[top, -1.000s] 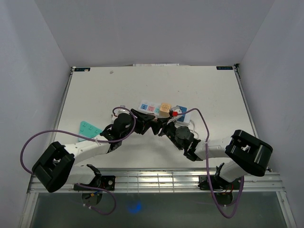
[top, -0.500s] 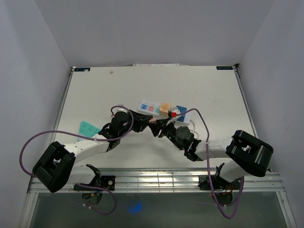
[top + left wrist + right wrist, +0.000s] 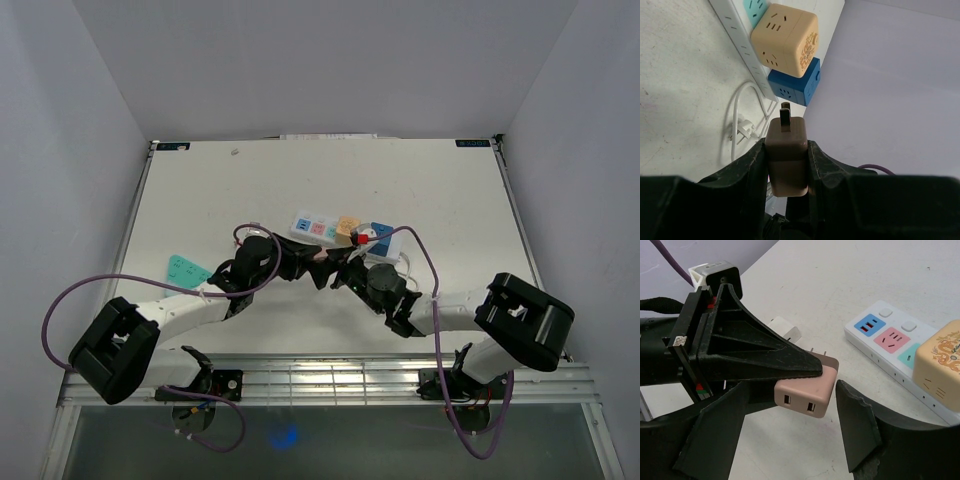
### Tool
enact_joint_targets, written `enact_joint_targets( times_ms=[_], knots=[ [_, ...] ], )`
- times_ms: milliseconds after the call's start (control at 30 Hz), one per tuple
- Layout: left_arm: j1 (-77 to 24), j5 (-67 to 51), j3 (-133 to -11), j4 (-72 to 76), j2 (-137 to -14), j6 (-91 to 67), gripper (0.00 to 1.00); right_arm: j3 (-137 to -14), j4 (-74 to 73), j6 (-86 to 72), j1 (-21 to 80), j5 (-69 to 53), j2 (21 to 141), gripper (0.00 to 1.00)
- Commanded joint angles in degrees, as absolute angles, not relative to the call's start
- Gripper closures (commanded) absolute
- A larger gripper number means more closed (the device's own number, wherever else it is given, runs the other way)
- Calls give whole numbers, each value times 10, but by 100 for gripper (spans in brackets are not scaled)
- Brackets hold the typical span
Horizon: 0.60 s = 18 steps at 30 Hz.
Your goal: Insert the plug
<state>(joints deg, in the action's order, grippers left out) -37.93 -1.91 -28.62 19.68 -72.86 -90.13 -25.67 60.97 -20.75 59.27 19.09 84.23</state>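
In the lower centre of the left wrist view, the left pincer (image 3: 786,167) is closed on a brown plug (image 3: 786,145), prongs pointing up-frame at a blue cube adapter (image 3: 792,87). Beyond sits a tan cube adapter (image 3: 785,37) on the white power strip (image 3: 735,35). The right pincer (image 3: 790,425) gapes wide on either side of the plug, gripping nothing, over the white surface (image 3: 850,275).

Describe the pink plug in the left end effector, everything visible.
The plug is a small rounded block of matte pinkish-brown plastic. Two flat metal prongs stick out of one end; the opposite face carries two small rectangular ports. The left end effector clamps it on both sides, prongs aimed toward the power strip.
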Motion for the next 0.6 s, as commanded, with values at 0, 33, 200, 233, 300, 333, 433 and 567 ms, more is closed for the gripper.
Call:
enact_joint_targets(
  times_ms=[0, 33, 200, 233, 300, 333, 433, 567],
  knots=[
    [-378, -9, -281, 195, -729, -910, 100, -282, 626, -212, 594, 192, 852, 25],
    [-378, -8, -281, 196, -729, -911, 100, -284, 624, -213, 593, 196, 853, 24],
    [-378, -12, -282, 196, -734, -913, 100, -293, 600, -224, 594, 224, 863, 28],
    [-378, -11, -281, 196, -732, -915, 100, -294, 599, -228, 593, 231, 864, 29],
    [-378, -10, -280, 196, -731, -916, 100, -294, 597, -231, 594, 239, 867, 29],
    [-378, -11, -280, 196, -730, -917, 100, -295, 595, -234, 594, 247, 867, 30],
    [-379, -10, -279, 196, -728, -918, 100, -301, 580, -242, 595, 262, 870, 33],
    [-382, -9, -282, 197, -731, -919, 100, -310, 570, -254, 595, 265, 883, 35]
  ],
)
